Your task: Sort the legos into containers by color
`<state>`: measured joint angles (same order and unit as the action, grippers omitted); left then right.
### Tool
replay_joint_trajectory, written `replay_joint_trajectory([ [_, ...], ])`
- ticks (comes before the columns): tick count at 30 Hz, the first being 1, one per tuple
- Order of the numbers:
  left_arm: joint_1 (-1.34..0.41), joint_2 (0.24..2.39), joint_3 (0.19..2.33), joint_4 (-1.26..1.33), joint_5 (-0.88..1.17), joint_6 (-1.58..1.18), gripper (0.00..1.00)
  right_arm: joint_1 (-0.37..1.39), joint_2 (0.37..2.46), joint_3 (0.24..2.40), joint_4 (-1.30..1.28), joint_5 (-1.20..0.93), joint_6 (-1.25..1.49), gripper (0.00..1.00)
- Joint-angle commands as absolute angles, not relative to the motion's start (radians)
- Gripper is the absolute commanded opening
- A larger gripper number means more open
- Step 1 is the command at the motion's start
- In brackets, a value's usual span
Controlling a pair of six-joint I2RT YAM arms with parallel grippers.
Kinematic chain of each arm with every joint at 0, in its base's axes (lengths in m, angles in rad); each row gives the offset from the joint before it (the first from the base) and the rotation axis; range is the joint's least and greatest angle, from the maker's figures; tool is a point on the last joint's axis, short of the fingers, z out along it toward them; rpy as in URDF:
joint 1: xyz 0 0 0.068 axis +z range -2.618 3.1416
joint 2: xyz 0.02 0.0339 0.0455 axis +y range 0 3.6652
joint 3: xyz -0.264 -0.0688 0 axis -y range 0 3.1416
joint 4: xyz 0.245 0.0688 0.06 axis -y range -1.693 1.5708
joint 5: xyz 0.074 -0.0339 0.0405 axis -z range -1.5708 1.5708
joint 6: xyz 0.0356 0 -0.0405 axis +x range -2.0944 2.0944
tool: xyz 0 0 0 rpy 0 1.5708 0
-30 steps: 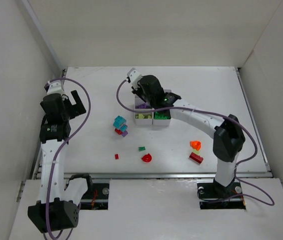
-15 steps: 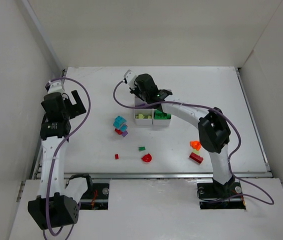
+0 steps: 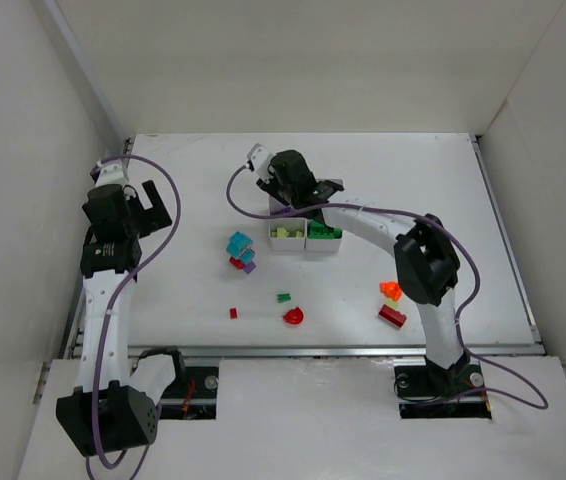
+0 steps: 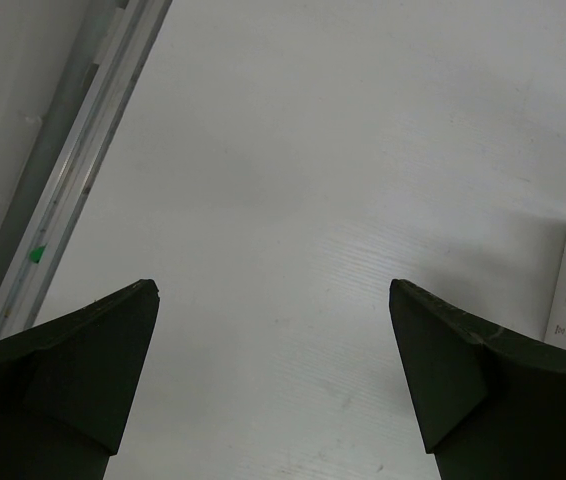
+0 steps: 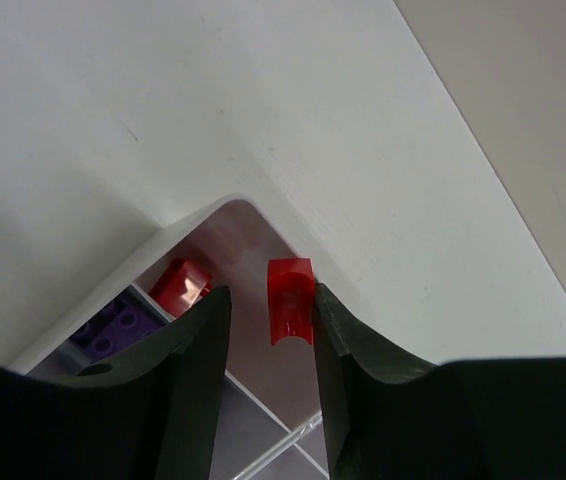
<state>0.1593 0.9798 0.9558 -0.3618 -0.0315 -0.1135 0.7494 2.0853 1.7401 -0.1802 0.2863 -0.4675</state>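
The white tray of containers (image 3: 306,243) stands mid-table; its near compartments hold yellow-green (image 3: 285,233) and green legos (image 3: 323,232). My right gripper (image 3: 293,195) hovers over the tray's far corner (image 5: 235,204). In the right wrist view it is open (image 5: 270,292): a curved red lego (image 5: 290,300) lies against the right finger, with a gap on its left side. Below it the compartment holds another red lego (image 5: 181,285), and a purple lego (image 5: 113,328) lies in the adjoining one. My left gripper (image 3: 153,200) (image 4: 273,300) is open and empty over bare table at the left.
Loose legos lie on the table: a cyan, red and purple cluster (image 3: 240,250), a small red one (image 3: 233,313), a green one (image 3: 283,297), a round red one (image 3: 293,316), an orange one (image 3: 391,290) and a red brick (image 3: 392,316). White walls enclose the table.
My right gripper moved a little toward the tray's far corner, then its jaws parted around the red lego. The left arm stayed still.
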Motion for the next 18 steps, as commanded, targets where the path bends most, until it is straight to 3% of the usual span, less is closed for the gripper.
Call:
replay_joint_trajectory([
  [1, 0.166, 0.974, 0.948, -0.321, -0.017, -0.118, 1.00, 0.756, 2.031, 1.736, -0.167, 0.267, -0.469, 0.44],
  [8, 0.166, 0.974, 0.948, -0.321, -0.008, -0.118, 1.00, 0.756, 1.997, 1.736, -0.186, 0.258, -0.451, 0.64],
  [18, 0.166, 0.956, 0.948, -0.321, 0.011, -0.118, 1.00, 0.747, 1.849, 1.736, -0.244, 0.252, -0.362, 0.70],
])
